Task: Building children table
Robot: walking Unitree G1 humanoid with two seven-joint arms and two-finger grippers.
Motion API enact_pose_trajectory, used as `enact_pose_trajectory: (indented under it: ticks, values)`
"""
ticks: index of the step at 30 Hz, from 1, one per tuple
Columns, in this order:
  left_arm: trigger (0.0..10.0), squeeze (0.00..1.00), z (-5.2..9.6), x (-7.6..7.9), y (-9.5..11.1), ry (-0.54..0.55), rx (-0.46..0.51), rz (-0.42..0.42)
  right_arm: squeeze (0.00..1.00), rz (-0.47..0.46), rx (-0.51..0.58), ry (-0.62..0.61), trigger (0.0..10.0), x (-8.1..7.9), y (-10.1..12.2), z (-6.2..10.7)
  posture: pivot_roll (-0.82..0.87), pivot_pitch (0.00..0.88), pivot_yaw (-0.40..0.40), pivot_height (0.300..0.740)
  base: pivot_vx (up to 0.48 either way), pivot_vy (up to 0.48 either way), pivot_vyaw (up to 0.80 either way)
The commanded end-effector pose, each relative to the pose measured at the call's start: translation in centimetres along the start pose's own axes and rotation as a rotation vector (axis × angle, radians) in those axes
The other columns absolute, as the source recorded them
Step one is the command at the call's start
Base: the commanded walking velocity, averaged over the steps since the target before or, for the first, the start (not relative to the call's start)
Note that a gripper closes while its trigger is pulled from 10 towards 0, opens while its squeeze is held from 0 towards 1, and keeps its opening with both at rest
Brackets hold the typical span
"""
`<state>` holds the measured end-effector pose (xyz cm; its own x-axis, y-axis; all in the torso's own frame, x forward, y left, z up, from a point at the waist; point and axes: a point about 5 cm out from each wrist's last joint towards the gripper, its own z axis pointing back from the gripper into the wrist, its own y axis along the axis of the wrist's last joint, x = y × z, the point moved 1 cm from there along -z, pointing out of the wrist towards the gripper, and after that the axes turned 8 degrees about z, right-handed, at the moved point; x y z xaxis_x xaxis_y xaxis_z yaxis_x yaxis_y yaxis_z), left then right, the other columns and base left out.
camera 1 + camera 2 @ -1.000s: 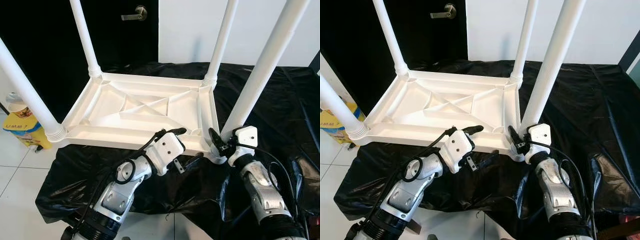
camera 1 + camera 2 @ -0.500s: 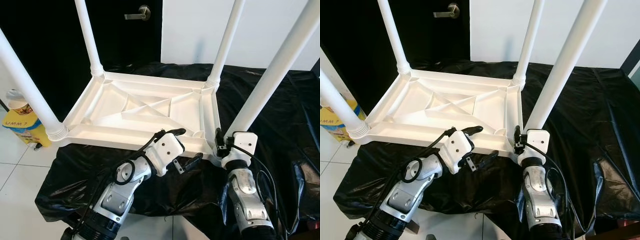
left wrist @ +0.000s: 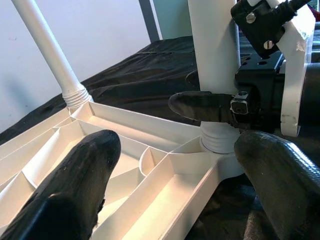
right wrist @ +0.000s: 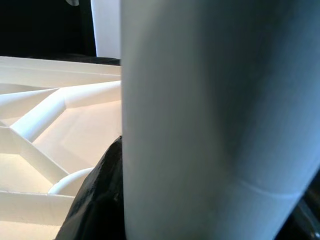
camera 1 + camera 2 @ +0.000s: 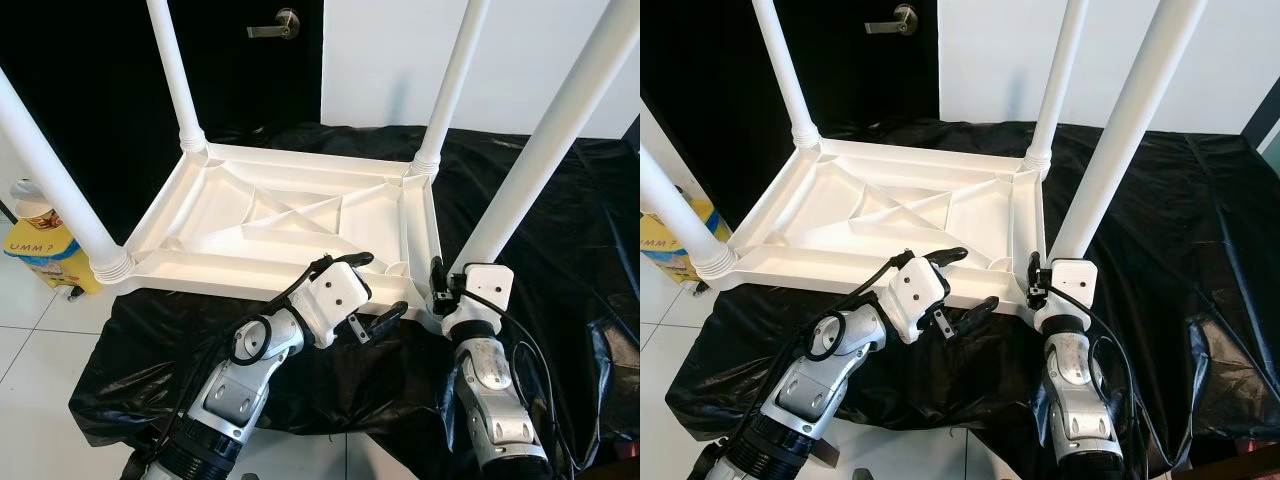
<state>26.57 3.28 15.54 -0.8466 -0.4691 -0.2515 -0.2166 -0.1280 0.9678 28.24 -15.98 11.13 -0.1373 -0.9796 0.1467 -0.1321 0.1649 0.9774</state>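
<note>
Black fingers of the right gripper point(image 5: 437, 283) sit pressed to the foot of the near-right leg point(image 5: 545, 158), one on either side of the tube as the right wrist view has it, clamped on the leg just above its threaded collar. The left gripper point(image 5: 378, 292) has its fingers apart, one over the near rim of the tabletop point(image 5: 290, 225) and one below it, straddling the edge without pinching it.

The white plastic tabletop lies upside down on a desk point(image 5: 520, 180) draped in black sheeting, ribs upward, with its legs pointing at the ceiling.

The risk, as I judge it, lies in the twist: if the right gripper turns the leg while the left is not bearing on the rim, the whole light frame may spin or skate across the slippery sheet (and the near edge is close to the desk's front). A thread started crooked could also jam.

Count: one tabletop, four legs, all seated in their corner sockets. A yellow box point(image 5: 42, 255) stands on the floor to the left.
</note>
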Motion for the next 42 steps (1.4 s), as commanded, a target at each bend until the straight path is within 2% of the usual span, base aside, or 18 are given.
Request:
enact_pose_trajectory:
  ticks: [1, 3, 4, 12, 17, 25, 26, 27, 28, 30, 31, 36, 42]
  values:
    - [10.0, 0.0, -0.2, -0.1, -0.1, 0.036, -0.002, -0.009, 0.01, 0.021, -0.069, -0.002, 10.0, 0.3, -1.5, 0.7, -0.03, 0.033, -0.049, 0.74, 0.0, 0.0, 0.0]
    - [10.0, 0.0, -0.2, -0.1, -0.1, 0.04, -0.002, -0.008, 0.01, 0.023, -0.067, 0.002, 10.0, 0.4, -1.5, 0.7, -0.03, 0.033, -0.049, 0.74, 0.0, 0.0, 0.0]
    - [10.0, 0.0, -0.2, 0.0, -0.2, 0.042, -0.002, -0.006, 1.0, 0.02, -0.062, 0.008, 10.0, 0.4, -1.4, 0.6, -0.02, 0.032, -0.054, 0.74, 0.0, 0.0, 0.0]
    - [10.0, 0.0, -0.1, 0.1, -0.6, 0.044, -0.018, -0.017, 1.0, -0.027, 0.005, 0.091, 10.0, 0.7, -0.5, 0.6, -0.03, 0.035, -0.055, 0.74, 0.0, 0.0, 0.0]
    - [10.0, 0.0, 0.0, 0.1, -0.6, 0.042, -0.02, -0.017, 1.0, -0.029, 0.015, 0.104, 10.0, 1.2, -0.4, 0.9, -0.04, 0.043, -0.051, 0.74, 0.0, 0.0, 0.0]
    - [10.0, 0.0, 0.1, 0.4, -0.8, 0.026, -0.025, -0.011, 1.0, -0.017, 0.025, 0.205, 10.0, 2.1, -0.5, 1.8, -0.05, 0.047, -0.039, 0.74, 0.0, 0.0, 0.0]
    - [10.0, 0.0, 0.1, 0.4, -0.8, 0.015, -0.028, -0.017, 0.12, -0.002, 0.033, 0.234, 10.0, 2.4, -0.5, 1.8, -0.05, 0.046, -0.033, 0.74, 0.0, 0.0, 0.0]
    - [10.0, 0.0, 0.1, 0.4, -0.8, 0.015, -0.028, -0.017, 0.12, -0.002, 0.033, 0.234, 10.0, 2.4, -0.5, 1.8, -0.05, 0.046, -0.033, 0.74, 0.0, 0.0, 0.0]
    - [10.0, 0.0, 0.1, 0.4, -0.8, 0.012, -0.029, -0.018, 0.0, -0.001, 0.033, 0.251, 10.0, 2.5, -0.6, 1.8, -0.05, 0.045, -0.029, 0.74, 0.0, 0.0, 0.0]
    - [10.0, 0.0, 0.1, 0.5, -0.8, 0.008, -0.029, -0.018, 0.0, 0.001, 0.034, 0.276, 10.0, 2.6, -0.6, 1.7, -0.05, 0.045, -0.029, 0.74, 0.0, 0.0, 0.0]
    - [10.0, 0.0, 0.2, 0.4, -0.8, -0.001, -0.031, -0.018, 0.0, 0.016, 0.04, 0.342, 10.0, 2.9, -0.6, 1.4, -0.05, 0.043, -0.021, 0.74, 0.0, 0.0, 0.0]
    - [10.0, 0.0, 0.3, 0.4, -0.8, -0.015, -0.033, -0.019, 0.0, 0.041, 0.046, 0.461, 10.0, 2.8, -0.6, 0.5, -0.05, 0.035, -0.008, 0.74, 0.0, 0.0, 0.0]
    - [10.0, 0.0, 0.2, 0.4, -0.7, -0.023, -0.033, -0.022, 0.0, 0.071, 0.056, 0.522, 10.0, 2.6, -0.5, -0.3, -0.04, 0.027, 0.0, 0.74, 0.0, 0.0, 0.0]
